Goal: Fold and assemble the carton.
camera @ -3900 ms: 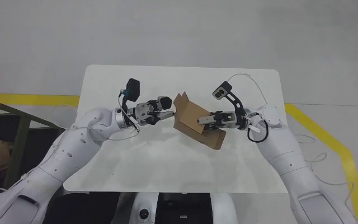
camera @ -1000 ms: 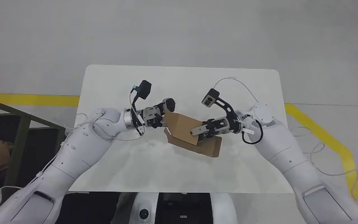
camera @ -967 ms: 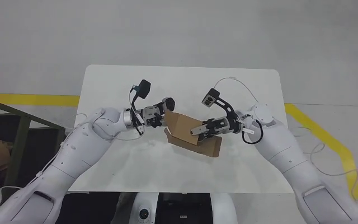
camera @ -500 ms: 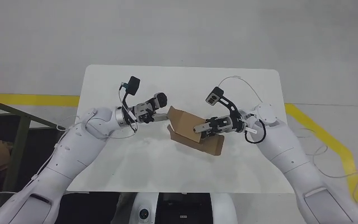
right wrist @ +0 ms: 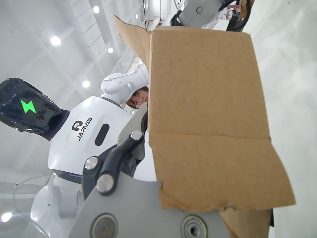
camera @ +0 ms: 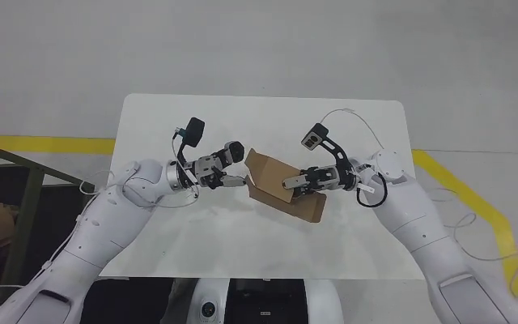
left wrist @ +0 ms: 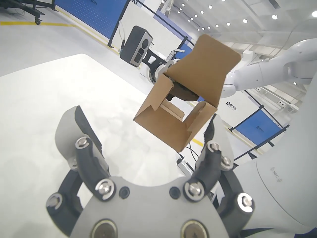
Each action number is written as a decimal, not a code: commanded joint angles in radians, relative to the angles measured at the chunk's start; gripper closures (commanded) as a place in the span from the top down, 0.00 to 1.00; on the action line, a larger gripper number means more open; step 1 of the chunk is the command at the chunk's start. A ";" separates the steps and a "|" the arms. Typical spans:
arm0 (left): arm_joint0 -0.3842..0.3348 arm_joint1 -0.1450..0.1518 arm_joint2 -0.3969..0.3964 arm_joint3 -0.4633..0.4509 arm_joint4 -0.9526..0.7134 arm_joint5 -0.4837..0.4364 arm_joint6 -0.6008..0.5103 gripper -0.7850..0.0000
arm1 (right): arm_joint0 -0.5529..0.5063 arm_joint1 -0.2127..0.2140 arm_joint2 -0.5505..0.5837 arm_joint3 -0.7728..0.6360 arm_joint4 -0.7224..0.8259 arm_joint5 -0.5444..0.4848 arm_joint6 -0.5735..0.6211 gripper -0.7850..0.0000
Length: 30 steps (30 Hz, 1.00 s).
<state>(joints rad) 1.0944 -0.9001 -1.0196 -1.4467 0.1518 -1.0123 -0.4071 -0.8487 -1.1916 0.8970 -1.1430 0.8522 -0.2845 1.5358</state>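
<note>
Just beside the open end of the carton [camera: 267, 172], the left gripper [camera: 236, 181], spread wide and empty, has backed off. The top flap stands raised, so that fold remains undone. The right gripper [camera: 290, 181] clamps the carton by one wall above the table [camera: 162, 121].

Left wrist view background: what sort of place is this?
Probably a big factory-style hall or test floor: blue partition panels on posts, rows of ceiling spotlights on a high roof, and yellow floor lines beside the white table.
</note>
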 commanded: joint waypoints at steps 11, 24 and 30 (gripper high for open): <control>-0.053 -0.021 0.055 0.031 -0.024 0.017 -0.060 1.00 | 0.009 -0.012 -0.028 0.000 -0.017 0.000 0.000 0.00; -0.068 -0.031 0.069 0.050 -0.051 0.008 -0.082 1.00 | 0.008 -0.010 -0.017 0.001 -0.015 0.000 0.000 0.00; -0.036 -0.023 -0.002 0.038 -0.062 0.000 0.006 1.00 | 0.003 -0.006 -0.007 -0.008 -0.014 0.000 0.000 0.00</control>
<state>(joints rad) 1.0493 -0.9253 -1.0084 -1.4032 0.0866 -1.0127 -0.4167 -0.8447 -1.1981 0.8889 -1.1501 0.8385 -0.2844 1.5359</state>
